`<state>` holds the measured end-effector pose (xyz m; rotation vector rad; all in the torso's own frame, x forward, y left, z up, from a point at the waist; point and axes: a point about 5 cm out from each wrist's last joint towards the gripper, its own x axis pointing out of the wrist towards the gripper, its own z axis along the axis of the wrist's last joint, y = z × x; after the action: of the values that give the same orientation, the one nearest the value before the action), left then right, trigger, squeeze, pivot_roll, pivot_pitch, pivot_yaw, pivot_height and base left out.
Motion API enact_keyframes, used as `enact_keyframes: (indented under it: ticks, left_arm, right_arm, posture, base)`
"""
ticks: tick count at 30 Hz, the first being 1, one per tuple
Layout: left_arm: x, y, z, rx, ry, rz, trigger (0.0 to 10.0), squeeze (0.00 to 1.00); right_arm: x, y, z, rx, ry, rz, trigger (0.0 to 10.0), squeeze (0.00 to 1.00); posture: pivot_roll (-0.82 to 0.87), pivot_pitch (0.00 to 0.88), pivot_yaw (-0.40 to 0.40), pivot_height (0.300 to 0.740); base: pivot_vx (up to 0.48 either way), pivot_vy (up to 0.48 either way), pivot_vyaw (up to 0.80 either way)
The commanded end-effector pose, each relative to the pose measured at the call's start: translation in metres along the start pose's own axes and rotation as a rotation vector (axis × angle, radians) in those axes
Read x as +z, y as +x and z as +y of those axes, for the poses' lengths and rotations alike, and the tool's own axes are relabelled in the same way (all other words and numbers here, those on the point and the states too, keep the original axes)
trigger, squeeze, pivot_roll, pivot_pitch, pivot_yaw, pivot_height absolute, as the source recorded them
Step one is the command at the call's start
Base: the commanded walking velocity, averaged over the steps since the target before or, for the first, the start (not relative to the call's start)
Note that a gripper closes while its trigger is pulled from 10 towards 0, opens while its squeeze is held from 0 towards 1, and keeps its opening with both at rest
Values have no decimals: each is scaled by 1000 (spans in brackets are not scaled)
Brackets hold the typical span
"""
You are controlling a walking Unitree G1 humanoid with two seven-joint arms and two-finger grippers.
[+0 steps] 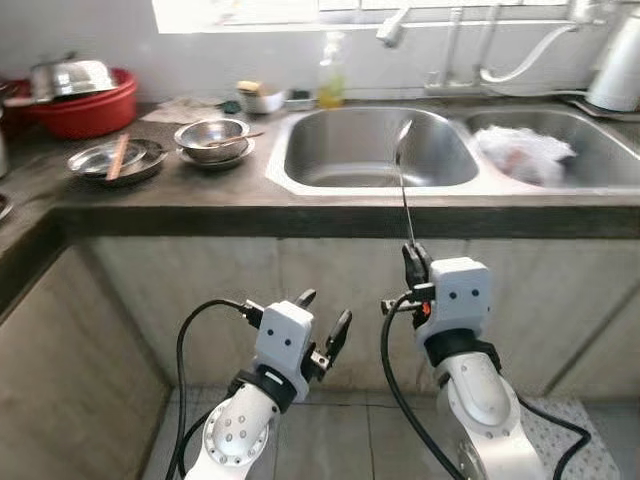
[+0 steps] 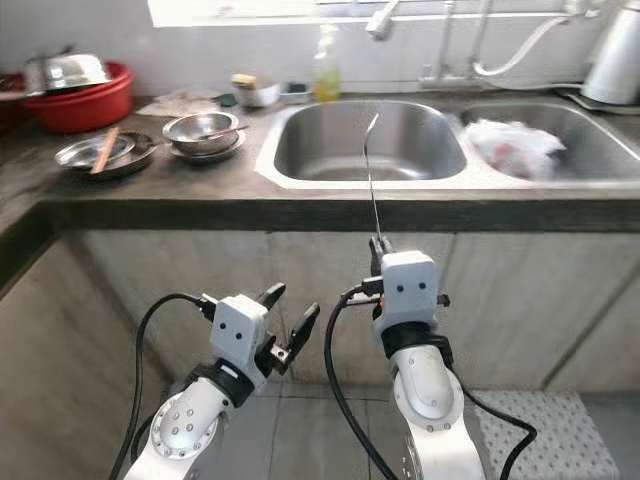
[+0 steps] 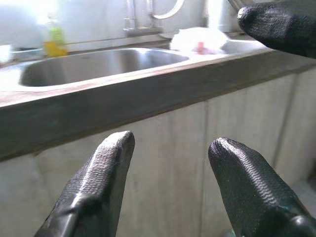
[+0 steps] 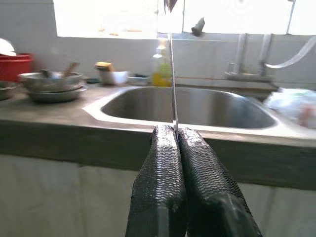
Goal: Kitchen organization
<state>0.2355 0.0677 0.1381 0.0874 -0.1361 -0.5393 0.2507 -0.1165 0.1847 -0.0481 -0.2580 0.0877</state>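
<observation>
Left eye view: the right gripper (image 1: 412, 262) is clenched on the handle end of a long metal spoon (image 1: 403, 180), held upright below the front edge of the counter (image 1: 200, 195), its bowl level with the left sink basin (image 1: 375, 150).
Left eye view, left arm: the left gripper (image 1: 322, 320) hangs released and empty, low in front of the cabinet doors (image 1: 180, 290).
Left eye view, count: two sink basins, the right one holding a white plastic bag (image 1: 525, 152); one red tub (image 1: 85, 105) at the counter's back left corner; a stack of steel bowls (image 1: 213, 140) and a steel plate (image 1: 118, 160) toward the left end; one soap bottle (image 1: 331, 75) at the back edge.
Right eye view: same scene; the spoon stands nearly vertical above the right gripper.
Left wrist view: two black fingers (image 3: 98, 187) spread apart, nothing between them, facing the counter front.
Right wrist view: both pads pressed together on the thin spoon shaft, gripped at its very end.
Risk: the hold is far from the bowl, so I judge the spoon may pivot or slip if swung fast.
Risk, second: raised carelessly, the tip could strike the counter's front edge or the tap (image 1: 392, 28).
</observation>
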Motion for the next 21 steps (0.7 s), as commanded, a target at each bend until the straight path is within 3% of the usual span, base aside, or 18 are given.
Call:
enact_keyframes:
  ticks: [1,5,21]
  left_arm:
    - [4,2,-3,-10,8,-9,10000,0]
    - [5,2,-3,-7,30,-19,10000,0]
    - [6,5,-4,-29,43,-30,10000,0]
  right_arm:
    - [3,0,-3,-15,-7,-15,10000,0]
    - [4,0,-3,-15,-16,-22,10000,0]
    - [10,11,-12,-19,-55,-58,10000,0]
  posture:
    - [96,50,41,740]
    - [95,46,40,740]
    - [88,28,40,740]
  base:
    - [0,0,-800]
    - [70,0,0]
    - [432,0,0]
